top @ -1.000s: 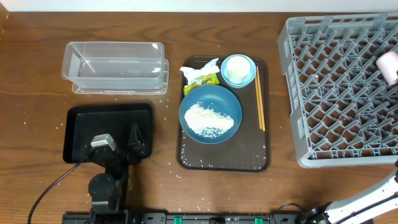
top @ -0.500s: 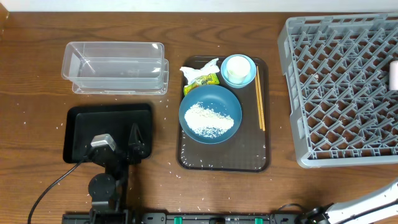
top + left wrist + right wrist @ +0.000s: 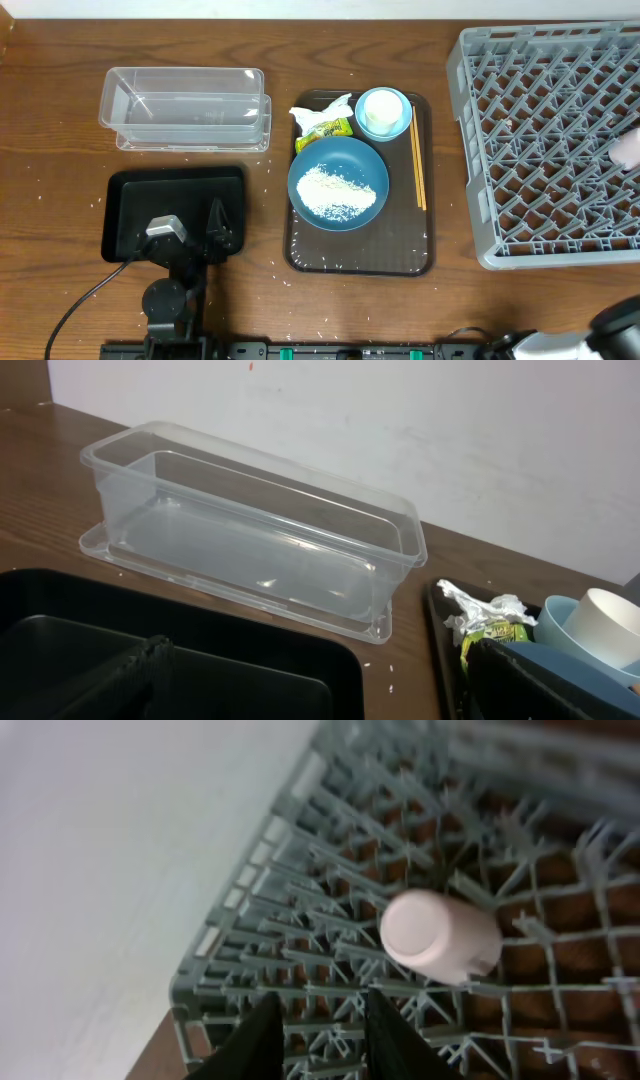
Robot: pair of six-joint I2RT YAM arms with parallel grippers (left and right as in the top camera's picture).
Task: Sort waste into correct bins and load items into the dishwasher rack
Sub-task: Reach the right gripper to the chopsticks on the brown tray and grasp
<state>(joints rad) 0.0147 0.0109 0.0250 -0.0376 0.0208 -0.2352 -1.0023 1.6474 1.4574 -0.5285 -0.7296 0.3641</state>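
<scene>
Jaws of the right gripper stand parted with nothing between them, hanging above the grey dishwasher rack. The small white cup with a pink tint lies among the rack's pegs near its far right edge, clear of both fingers; whether it sits fully mouth-down cannot be told. The left gripper is spread wide and empty over the black tray, with the clear plastic tub just beyond it.

Judging by this, the step in hand is the loading of that cup, and it looks finished. Most of the task is left. On the brown serving tray sit the dark-blue bowl with its heap of rice, the pale-blue cup, the wooden chopsticks, the crumpled napkin and the yellow-green wrapper.

The next move probably calls for the right arm to lift clear of the pegs and cross to the serving tray, likely for the pale-blue cup, closing across its rim without nudging the chopsticks beside it.
</scene>
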